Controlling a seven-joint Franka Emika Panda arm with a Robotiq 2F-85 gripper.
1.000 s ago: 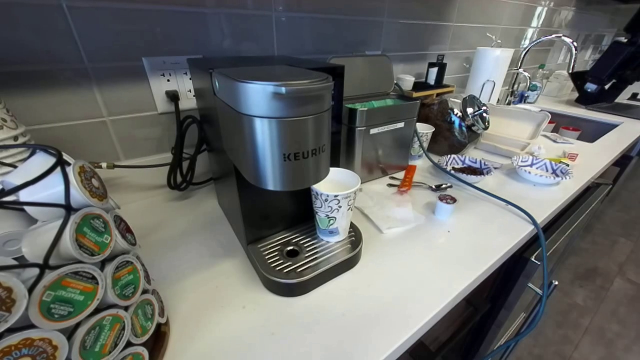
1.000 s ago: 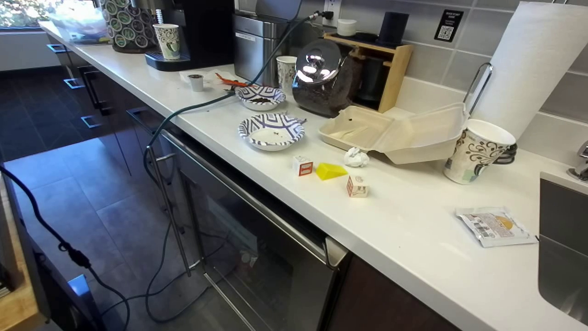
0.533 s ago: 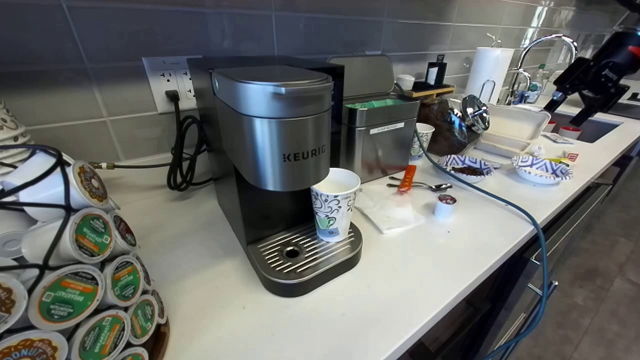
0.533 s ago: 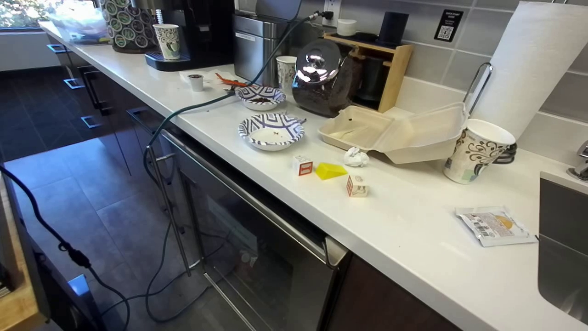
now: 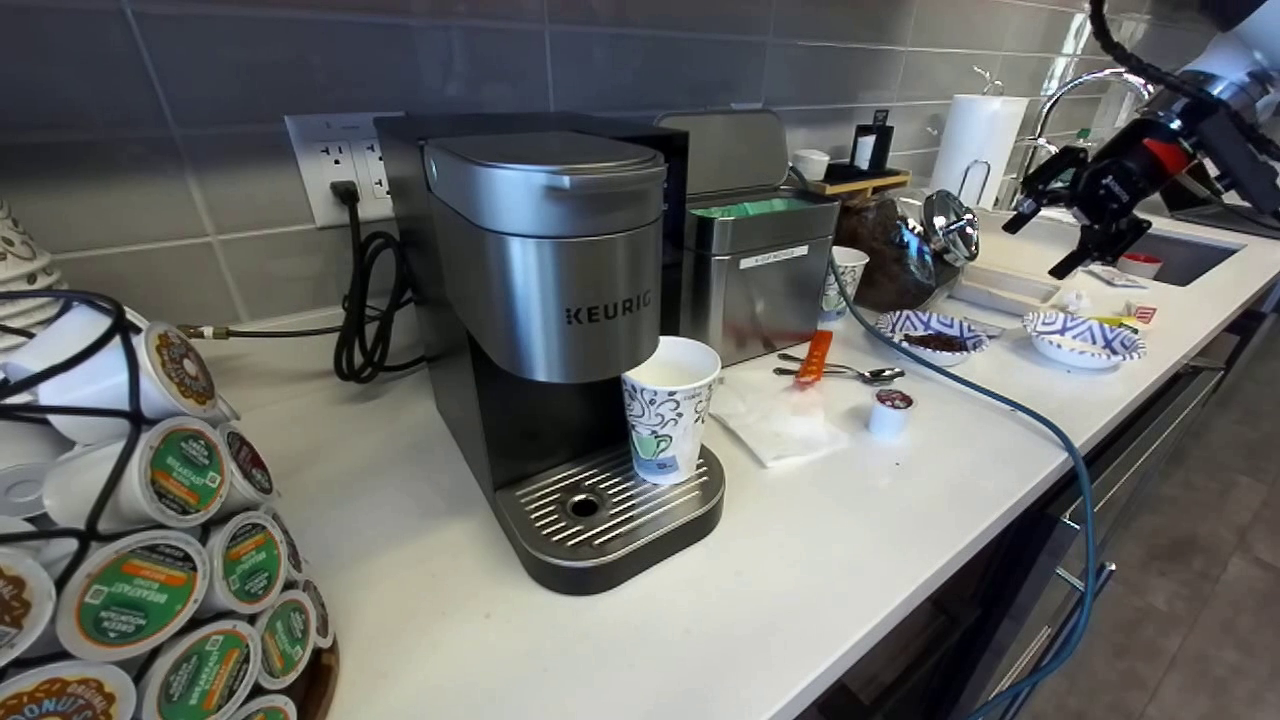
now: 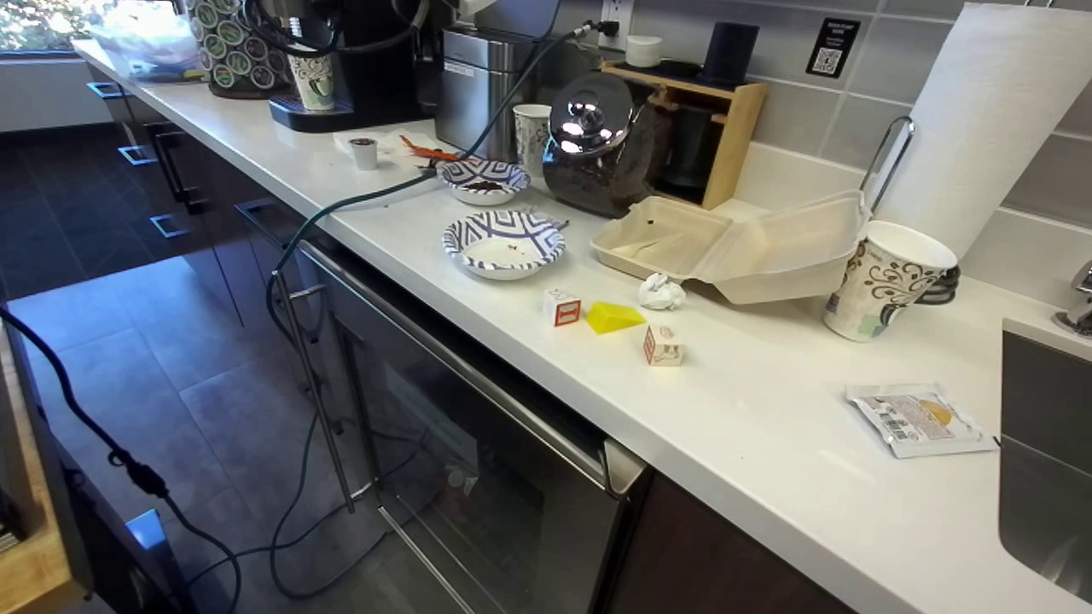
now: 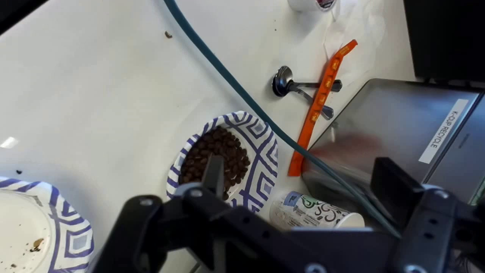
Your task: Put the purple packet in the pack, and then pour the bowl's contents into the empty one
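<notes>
The gripper [image 5: 1037, 247] hangs empty, jaws spread. Pouring seems undone: mid-frame in the wrist view, the bowl [image 7: 260, 163] holds brown beans [image 7: 232, 152]; lower left, the wider bowl [image 7: 77, 229] only crumbs [image 7: 36, 245]. Whether the purple packet is packed, nothing shows.

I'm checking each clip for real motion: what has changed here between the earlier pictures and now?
More of the arm now shows in both exterior views. In an exterior view its open fingers have moved left, toward the smaller bowl and the wider bowl. Nothing was grasped or let go. Both bowls stayed put, as did the paper cup on the coffee maker.
</notes>
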